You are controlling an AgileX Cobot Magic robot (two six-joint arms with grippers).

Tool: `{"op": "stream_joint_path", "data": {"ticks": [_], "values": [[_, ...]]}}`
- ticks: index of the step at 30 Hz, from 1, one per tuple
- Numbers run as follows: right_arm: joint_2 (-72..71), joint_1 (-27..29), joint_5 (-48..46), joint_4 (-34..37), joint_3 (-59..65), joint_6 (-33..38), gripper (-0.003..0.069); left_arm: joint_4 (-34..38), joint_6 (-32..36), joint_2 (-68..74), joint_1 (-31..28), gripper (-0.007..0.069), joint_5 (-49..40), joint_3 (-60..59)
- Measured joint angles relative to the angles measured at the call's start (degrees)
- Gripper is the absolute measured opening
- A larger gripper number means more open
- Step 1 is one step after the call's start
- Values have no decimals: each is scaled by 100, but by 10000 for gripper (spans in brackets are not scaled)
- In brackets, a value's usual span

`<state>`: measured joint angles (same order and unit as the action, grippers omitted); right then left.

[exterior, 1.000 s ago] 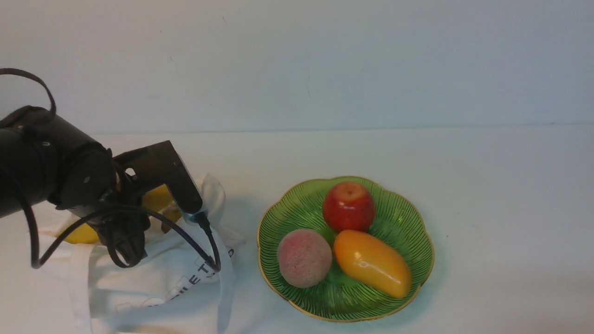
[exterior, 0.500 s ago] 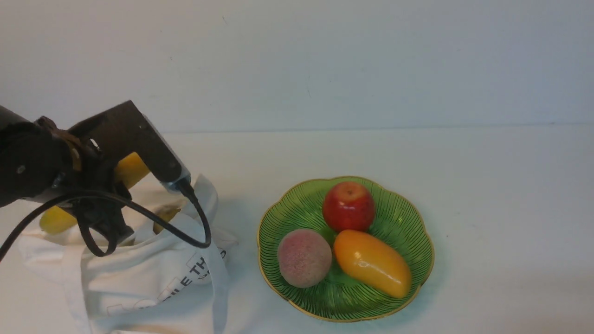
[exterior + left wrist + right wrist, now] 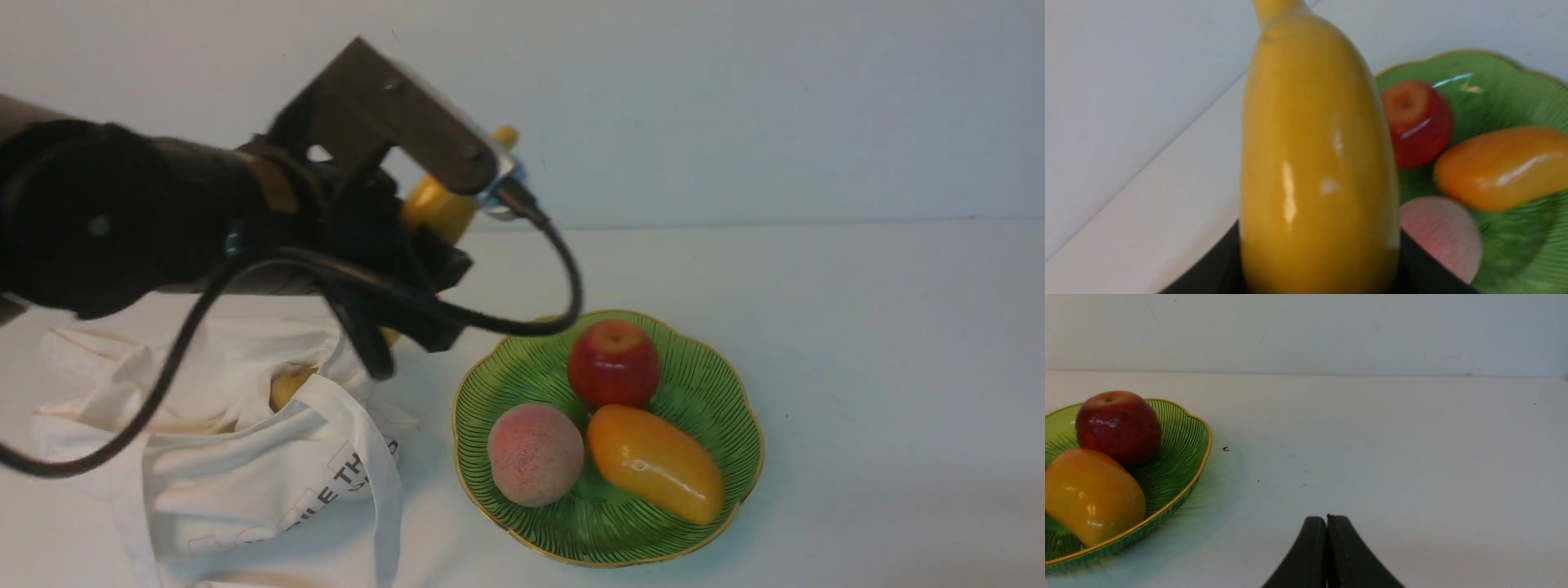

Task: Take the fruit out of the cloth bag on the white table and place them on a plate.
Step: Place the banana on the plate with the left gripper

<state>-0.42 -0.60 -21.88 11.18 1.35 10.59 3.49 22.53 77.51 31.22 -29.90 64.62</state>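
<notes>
My left gripper [image 3: 424,241] is shut on the long yellow banana [image 3: 438,208] and holds it in the air above the white table [image 3: 857,327], between the cloth bag [image 3: 245,465] and the green plate [image 3: 706,384]. In the left wrist view the banana [image 3: 1314,163] fills the middle, with the plate [image 3: 1515,81] behind it. A dull-yellow roundish fruit [image 3: 287,388] shows in the bag's open mouth. My right gripper [image 3: 1327,522] is shut and empty, low over the bare table to the right of the plate [image 3: 1180,457]. It is outside the front view.
The plate holds a red apple [image 3: 614,363], a pink peach [image 3: 535,454] and an orange-yellow mango [image 3: 655,462]. The left arm's black cable [image 3: 563,278] hangs over the plate's far-left edge. A pale wall stands behind the table.
My left gripper has lifted the banana out of the bag and carried it up and to the right, toward the plate. The bag has sagged open.
</notes>
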Motion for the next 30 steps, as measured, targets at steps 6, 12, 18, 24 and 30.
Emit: {"op": "stream_joint_path", "data": {"ticks": [6,12,18,24,30], "values": [[0,0,0,0,0,0,-13,-105,107,1224,737,309,-392,899],[0,0,0,0,0,0,-13,-695,207,2127,840,309,-455,1397],[0,0,0,0,0,6,-13,-1223,230,2689,851,309,-432,1503],[0,0,0,0,0,11,-13,-1245,272,2903,876,309,-421,1503],[0,0,0,0,0,11,-13,-1270,272,3047,880,321,-406,1508]]}}
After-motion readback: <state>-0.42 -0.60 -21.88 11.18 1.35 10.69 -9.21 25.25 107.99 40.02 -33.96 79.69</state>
